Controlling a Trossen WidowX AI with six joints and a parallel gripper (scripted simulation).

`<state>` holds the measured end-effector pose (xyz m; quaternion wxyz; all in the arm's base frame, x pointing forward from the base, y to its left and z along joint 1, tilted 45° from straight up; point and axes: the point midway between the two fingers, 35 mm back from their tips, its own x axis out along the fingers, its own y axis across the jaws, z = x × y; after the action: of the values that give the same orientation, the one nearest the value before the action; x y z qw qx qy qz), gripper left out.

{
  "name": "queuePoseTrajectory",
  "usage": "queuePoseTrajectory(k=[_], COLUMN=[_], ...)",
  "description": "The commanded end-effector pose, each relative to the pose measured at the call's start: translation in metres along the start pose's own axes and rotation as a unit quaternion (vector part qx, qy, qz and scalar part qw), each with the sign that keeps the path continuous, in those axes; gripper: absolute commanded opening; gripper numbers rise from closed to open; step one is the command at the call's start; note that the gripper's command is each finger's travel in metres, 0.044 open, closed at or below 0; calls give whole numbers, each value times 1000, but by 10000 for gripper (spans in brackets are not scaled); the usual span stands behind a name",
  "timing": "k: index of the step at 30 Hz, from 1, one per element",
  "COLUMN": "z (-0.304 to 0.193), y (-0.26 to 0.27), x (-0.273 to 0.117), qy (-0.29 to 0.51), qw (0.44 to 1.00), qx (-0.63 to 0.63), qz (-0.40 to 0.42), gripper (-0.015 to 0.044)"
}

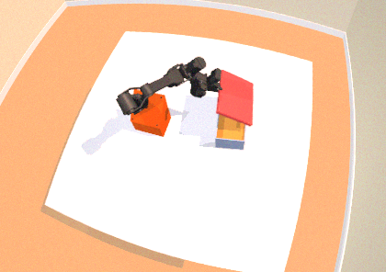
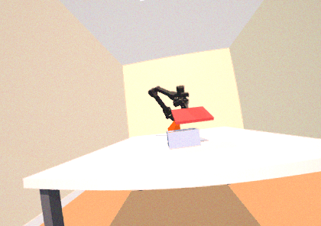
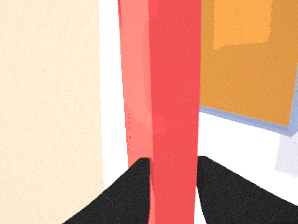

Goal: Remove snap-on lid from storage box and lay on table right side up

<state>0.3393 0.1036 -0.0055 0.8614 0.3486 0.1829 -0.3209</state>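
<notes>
The red lid (image 1: 235,97) (image 2: 192,114) (image 3: 175,75) is off the storage box and held in the air above it, slightly tilted. My gripper (image 1: 221,87) (image 3: 172,165) is shut on one edge of the lid, with a black finger on each side of it in the wrist view. The fingertips are hard to see in the exterior view. The storage box (image 1: 230,144) (image 2: 183,138) stands upright on the table, blue-grey outside and orange inside. Its near part shows open in the top view, while the lid hides its far part.
The white table (image 1: 160,184) (image 2: 114,168) bears the box and an orange-red block (image 1: 151,120) (image 2: 174,126) under the arm's base, to the left of the box in the top view. The lid's shadow falls between block and box.
</notes>
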Motion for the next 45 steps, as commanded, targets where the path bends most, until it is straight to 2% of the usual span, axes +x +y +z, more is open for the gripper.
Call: queuePoseTrajectory(k=[1,45], z=[-10,-99], y=[3,0], x=[-2,-9], qy=[-1,2], qw=[1000,1000], qx=[3,6], qz=[4,5], gripper=[0,0])
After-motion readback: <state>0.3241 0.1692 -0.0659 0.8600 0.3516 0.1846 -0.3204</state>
